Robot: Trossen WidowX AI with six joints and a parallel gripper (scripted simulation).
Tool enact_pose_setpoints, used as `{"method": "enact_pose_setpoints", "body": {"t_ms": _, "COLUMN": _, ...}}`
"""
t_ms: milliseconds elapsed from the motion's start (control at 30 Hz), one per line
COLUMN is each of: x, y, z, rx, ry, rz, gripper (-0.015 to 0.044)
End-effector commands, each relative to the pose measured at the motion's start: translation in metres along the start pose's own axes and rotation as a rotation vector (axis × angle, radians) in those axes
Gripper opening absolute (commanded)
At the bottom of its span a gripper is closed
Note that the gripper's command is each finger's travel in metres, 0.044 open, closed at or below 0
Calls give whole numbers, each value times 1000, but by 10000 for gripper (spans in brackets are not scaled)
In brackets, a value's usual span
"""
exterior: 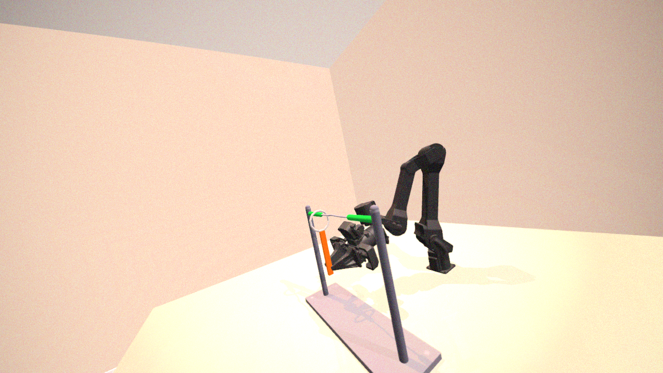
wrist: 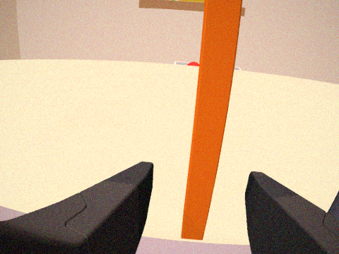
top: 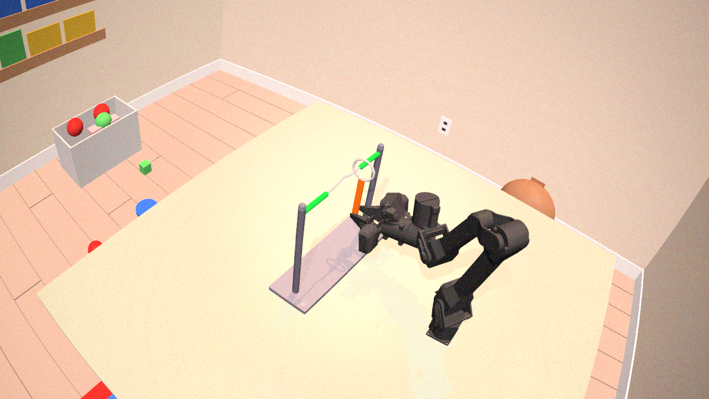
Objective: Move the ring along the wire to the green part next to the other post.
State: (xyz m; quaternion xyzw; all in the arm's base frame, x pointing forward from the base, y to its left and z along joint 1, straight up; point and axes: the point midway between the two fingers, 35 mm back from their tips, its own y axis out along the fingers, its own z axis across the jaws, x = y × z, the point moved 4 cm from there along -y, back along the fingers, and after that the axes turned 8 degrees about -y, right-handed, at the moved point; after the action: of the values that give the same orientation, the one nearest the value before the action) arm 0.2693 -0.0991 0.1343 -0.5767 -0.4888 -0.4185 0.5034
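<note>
Orange handle (top: 358, 197) (exterior: 326, 253) (wrist: 212, 120) at 12 o'clock, btwn my fingertips (top: 358, 216) (exterior: 330, 267) in wrist view.
Long axis near upright, top leaning twd 1 o'clock; ring (top: 354, 161) (exterior: 327, 221) above, round the wire by the far post's green (top: 370, 160) (exterior: 314, 213). My jaws: part-open, gripping nothing; contact w/ handle unclear.

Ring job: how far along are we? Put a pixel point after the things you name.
Nothing is finished: the ring (top: 371, 179) (exterior: 311, 226) hangs at the far post (top: 375, 179) (exterior: 317, 253). In hand: the open claw (top: 354, 216) (exterior: 330, 267) (wrist: 200, 179) is at the handle (top: 358, 198) (exterior: 326, 253) (wrist: 212, 116), ungripped. Left: grip, carry across, release, back away.
</note>
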Motion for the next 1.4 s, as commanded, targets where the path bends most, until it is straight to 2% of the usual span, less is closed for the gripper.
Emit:
{"method": "enact_pose_setpoints", "body": {"t_ms": 0, "x": 3, "y": 9, "z": -2, "rx": -6, "ry": -2, "rz": -11, "gripper": 160}}
{"method": "enact_pose_setpoints", "body": {"t_ms": 367, "x": 1, "y": 25, "z": 1, "rx": -7, "ry": -1, "rz": -13, "gripper": 160}}
{"method": "enact_pose_setpoints", "body": {"t_ms": 1367, "x": 1, "y": 25, "z": 1, "rx": -7, "ry": -1, "rz": -13, "gripper": 160}}
